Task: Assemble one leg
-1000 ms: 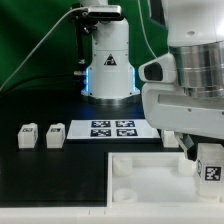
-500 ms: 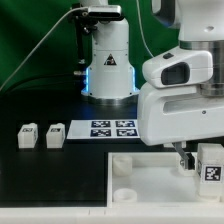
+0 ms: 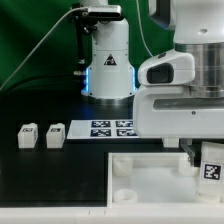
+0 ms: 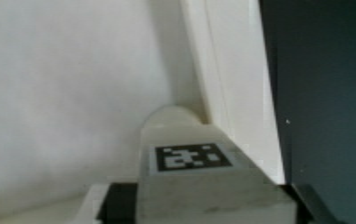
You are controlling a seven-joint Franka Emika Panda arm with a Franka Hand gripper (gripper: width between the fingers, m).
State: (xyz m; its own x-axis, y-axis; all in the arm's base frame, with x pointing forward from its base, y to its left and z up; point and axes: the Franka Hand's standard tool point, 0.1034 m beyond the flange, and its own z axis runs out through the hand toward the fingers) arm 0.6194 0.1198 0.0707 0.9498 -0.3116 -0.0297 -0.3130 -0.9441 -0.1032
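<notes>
The gripper point(image 3: 207, 155) pinches the leg point(image 3: 211, 170) by its sides, at the exterior view's right on the tray point(image 3: 150, 186). Hold it upright and turn it in the corner hole there — hidden here — to screw it in; a tilt would likely jam.

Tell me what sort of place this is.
Probably a robotics lab bench: a robot arm holding a tagged leg, a black table with a green backdrop behind it, and a marker board of square tags lying on the table.
</notes>
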